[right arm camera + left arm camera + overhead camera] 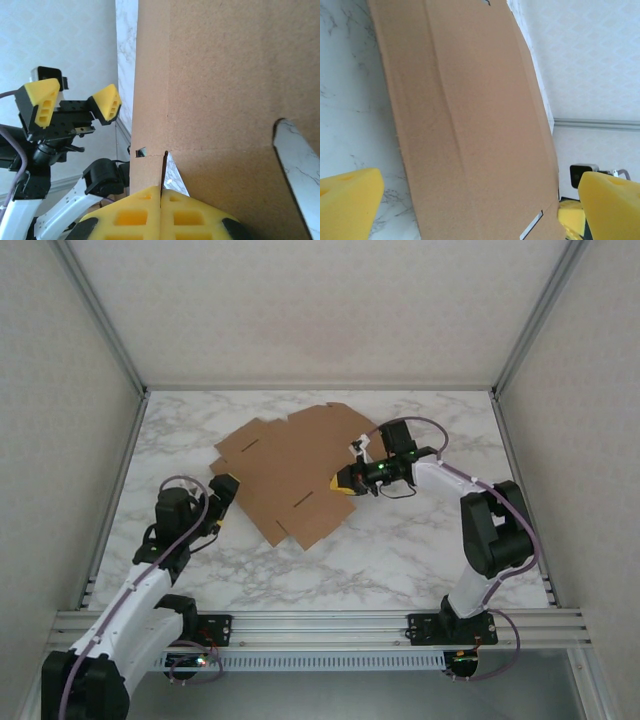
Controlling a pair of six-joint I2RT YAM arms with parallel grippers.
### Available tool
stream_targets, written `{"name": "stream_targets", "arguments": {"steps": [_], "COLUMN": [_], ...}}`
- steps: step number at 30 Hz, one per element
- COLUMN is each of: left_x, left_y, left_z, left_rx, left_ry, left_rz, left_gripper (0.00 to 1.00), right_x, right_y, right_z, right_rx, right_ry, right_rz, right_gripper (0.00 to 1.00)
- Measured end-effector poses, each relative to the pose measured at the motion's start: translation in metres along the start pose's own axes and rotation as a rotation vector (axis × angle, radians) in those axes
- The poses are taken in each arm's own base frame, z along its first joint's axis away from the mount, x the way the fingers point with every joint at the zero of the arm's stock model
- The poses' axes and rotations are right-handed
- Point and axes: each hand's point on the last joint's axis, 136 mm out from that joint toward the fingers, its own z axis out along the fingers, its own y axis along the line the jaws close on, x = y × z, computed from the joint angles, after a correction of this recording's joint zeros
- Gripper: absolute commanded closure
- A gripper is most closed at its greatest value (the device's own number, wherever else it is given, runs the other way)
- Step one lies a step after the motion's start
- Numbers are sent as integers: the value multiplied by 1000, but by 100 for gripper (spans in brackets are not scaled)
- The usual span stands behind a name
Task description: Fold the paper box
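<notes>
The paper box (285, 475) is a flat brown die-cut sheet with flaps and slits, held up above the marble table (400, 550). My right gripper (345, 482) is at its right edge. In the right wrist view its yellow fingertips (140, 215) are pressed together on a thin raised flap edge of the paper box (225, 75). My left gripper (222, 498) hovers at the sheet's left edge, open. In the left wrist view the paper box (470, 125) lies between its wide-apart yellow pads (347, 200). From the right wrist the left gripper (75, 100) looks open and holds nothing.
White walls with aluminium frame posts (110, 330) enclose the table on three sides. A metal rail (320, 622) runs along the near edge by the arm bases. Bare marble lies in front of the sheet and to its right.
</notes>
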Motion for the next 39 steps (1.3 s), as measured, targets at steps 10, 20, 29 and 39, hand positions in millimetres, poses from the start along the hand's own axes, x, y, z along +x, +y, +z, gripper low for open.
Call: {"name": "stream_targets", "arguments": {"steps": [10,20,29,39], "left_x": [11,1,10,0], "left_y": [44,30,24,7], "left_z": [15,40,58,57], "left_rx": [-31,65,109,188], "left_ry": [10,0,35,-12], "left_rz": [-167,-231,-247,-279], "left_gripper": [4,16,29,61], "right_x": [-4,-6,-6,-8], "right_y": [1,3,6,8], "right_z": [-3,-3,-5,-6], "right_rx": [-4,-9,-14,-19], "right_ry": [-15,-22,-29,-39], "right_rz": [13,16,10,8], "right_gripper": [94,94,94,95]}}
